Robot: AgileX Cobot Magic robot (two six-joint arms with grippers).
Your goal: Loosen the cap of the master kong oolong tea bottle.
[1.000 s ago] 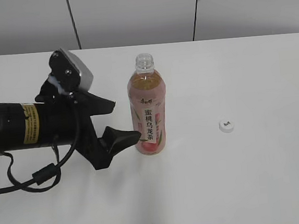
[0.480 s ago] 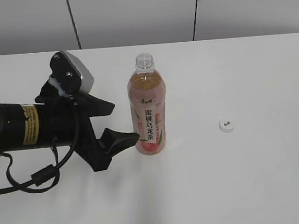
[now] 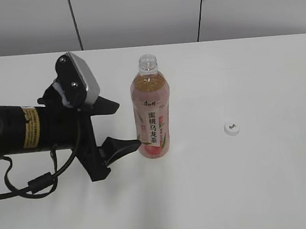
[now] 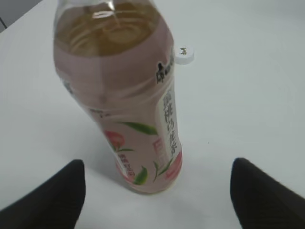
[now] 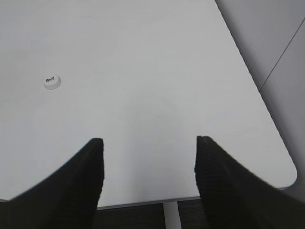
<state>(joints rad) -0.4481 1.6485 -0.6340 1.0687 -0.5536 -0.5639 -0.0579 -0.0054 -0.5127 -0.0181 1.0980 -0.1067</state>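
Bottle [image 3: 151,110] stands upright near the middle of the white desk [image 3: 266,179], neck open, no cap on it. Cap [image 3: 231,128] lies flat on the desk, well apart to the bottle's right. Judged from this, the loosening itself is done and the step in hand is release and retreat.

Left end effector [image 3: 123,129]: spread wide, lower fingertip just beside the bottle's base, holding nothing. Right end effector [image 5: 147,176]: spread wide over bare desk, empty, cap far ahead to one side.

Next move calls for backing the left arm away without nudging the open, full bottle.
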